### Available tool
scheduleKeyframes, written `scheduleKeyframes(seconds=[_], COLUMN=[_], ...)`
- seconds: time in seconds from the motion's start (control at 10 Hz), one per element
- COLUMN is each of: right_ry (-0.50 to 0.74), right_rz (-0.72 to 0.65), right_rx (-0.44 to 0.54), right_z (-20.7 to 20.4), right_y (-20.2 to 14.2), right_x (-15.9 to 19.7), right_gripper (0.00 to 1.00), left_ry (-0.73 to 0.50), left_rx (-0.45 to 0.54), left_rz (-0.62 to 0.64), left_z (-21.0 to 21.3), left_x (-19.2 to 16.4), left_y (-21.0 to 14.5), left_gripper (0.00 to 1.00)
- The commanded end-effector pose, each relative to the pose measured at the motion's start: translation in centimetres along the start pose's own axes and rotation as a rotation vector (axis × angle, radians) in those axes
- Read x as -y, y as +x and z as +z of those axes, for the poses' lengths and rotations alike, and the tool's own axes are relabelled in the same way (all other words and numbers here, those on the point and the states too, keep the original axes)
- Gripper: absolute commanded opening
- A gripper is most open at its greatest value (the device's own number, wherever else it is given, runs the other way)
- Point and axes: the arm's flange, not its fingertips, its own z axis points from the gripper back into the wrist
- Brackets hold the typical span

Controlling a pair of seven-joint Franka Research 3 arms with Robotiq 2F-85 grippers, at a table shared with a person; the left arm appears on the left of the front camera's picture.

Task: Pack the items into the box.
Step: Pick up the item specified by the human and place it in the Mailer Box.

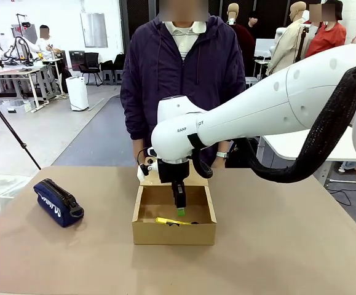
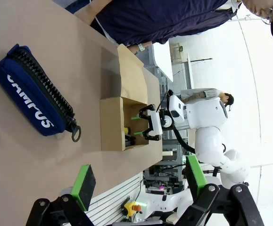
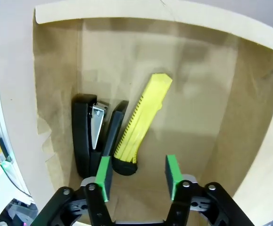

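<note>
Two items: knife (image 3: 143, 117) and gadget (image 3: 86, 134), both lying flat on the floor of the box (image 1: 174, 232), side by side, touching near the knife's black end (the gadget looks to us like a stapler).
Box: near the middle of the table (image 1: 288, 246), top open, flap (image 2: 129, 70) folded back on the person's side.
Right gripper (image 3: 136, 172): reaches down inside the box, just above the knife's black end; fingers parted with nothing between them, so we read it as released.
Left gripper (image 2: 139, 178): well apart from the box, fingers spread wide, empty.
Pouch (image 1: 58, 203): on the table on the robot's left of the box, well apart from it; we do not count it among the items.
Person (image 1: 178, 80): stands at the far side, close behind the box.
Done: by our judgement both items are packed.
Left: lifting the right gripper clear of the box; perhaps shutting the flap (the task does not plainly ask for it).
</note>
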Motion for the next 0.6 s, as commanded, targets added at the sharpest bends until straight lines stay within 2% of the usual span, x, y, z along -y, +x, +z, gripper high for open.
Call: scheduleKeyframes(seconds=[0.0,0.3,0.5], right_ry=[-0.032,-0.07,-0.063], right_rz=[-0.034,-0.075,-0.109], right_rx=[0.012,0.005,0.025], right_z=[0.2,0.7,2.6], right_y=[-1.0,-1.4,-2.7], right_x=[-0.9,-1.1,-1.8], right_gripper=[1.0,1.0,1.0], left_ry=[-0.002,-0.002,-0.002], left_rx=[-0.011,-0.011,-0.011], left_rz=[-0.015,-0.015,-0.015], left_z=[0.2,0.2,0.2], left_x=[0.0,0.0,0.0], left_y=[-0.1,-0.1,-0.1], left_gripper=[1.0,1.0,1.0])
